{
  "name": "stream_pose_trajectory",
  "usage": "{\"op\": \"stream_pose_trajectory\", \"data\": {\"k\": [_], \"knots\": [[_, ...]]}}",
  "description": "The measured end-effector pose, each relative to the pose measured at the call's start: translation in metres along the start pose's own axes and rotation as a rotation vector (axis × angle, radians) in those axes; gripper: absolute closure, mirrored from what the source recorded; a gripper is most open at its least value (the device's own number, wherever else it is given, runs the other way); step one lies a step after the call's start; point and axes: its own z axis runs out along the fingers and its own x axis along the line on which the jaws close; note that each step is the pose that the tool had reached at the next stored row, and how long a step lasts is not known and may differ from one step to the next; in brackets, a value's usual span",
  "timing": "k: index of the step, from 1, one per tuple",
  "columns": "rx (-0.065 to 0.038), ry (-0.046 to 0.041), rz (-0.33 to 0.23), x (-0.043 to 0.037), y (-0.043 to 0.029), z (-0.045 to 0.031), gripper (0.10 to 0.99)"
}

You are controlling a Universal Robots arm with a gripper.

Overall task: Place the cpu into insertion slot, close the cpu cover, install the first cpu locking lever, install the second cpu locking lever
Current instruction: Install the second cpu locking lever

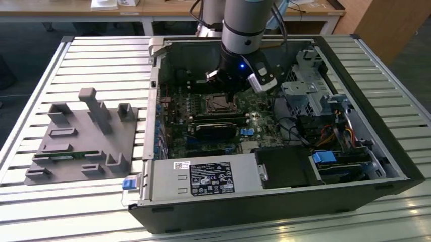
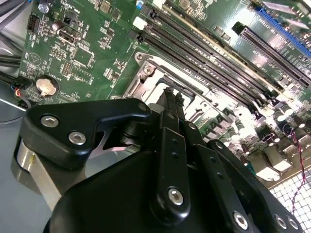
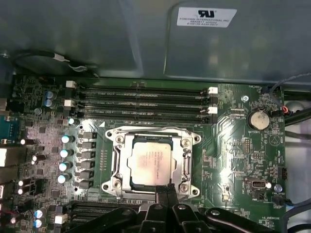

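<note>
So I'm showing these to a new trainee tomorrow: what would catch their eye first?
Probably the arm reaching down into the open computer case on the slatted table, its hand at the socket's edge. Then the cpu, already seated in the slot with the cover down around it, beside the long memory slots. At the exterior view's left sits a grey fixture.

Even daylight; gripper (image 2: 167, 97) foreground sharp, glare mild.

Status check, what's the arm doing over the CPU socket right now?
Gripper low at the edge of the insertion slot. Cpu seated in it, cpu cover down around the chip. Nothing in the way.
</note>
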Motion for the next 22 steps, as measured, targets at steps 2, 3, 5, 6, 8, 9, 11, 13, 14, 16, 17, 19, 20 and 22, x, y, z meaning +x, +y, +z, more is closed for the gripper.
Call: {"op": "stream_pose_trajectory", "data": {"k": [2, 3, 5, 6, 8, 9, 11, 13, 14, 16, 17, 19, 20, 22], "knots": [[0.000, -0.0001, 0.000, 0.0000, -0.0007, 0.0002, 0.980], [0.000, -0.0001, 0.000, 0.0000, -0.0009, 0.0003, 0.980], [0.000, 0.0000, 0.000, 0.0000, -0.0016, 0.0002, 0.980], [0.000, -0.0001, 0.000, 0.0000, -0.0021, 0.0002, 0.980], [0.000, -0.0001, 0.000, 0.0001, -0.0031, 0.0001, 0.980], [0.000, 0.0000, 0.000, 0.0001, -0.0035, 0.0000, 0.980], [0.000, -0.0001, 0.000, 0.0001, -0.0043, -0.0001, 0.980], [0.000, 0.0000, 0.000, 0.0001, -0.0049, -0.0001, 0.980], [0.000, -0.0001, 0.000, 0.0001, -0.0052, -0.0002, 0.980], [0.000, 0.0000, 0.000, 0.0002, -0.0059, -0.0003, 0.980], [0.000, -0.0001, 0.000, 0.0002, -0.0063, -0.0003, 0.980], [0.000, -0.0001, 0.000, 0.0002, -0.0070, -0.0004, 0.980], [0.000, -0.0001, 0.000, 0.0002, -0.0073, -0.0004, 0.980], [0.000, 0.0000, 0.000, 0.0002, -0.0079, -0.0005, 0.980]]}}
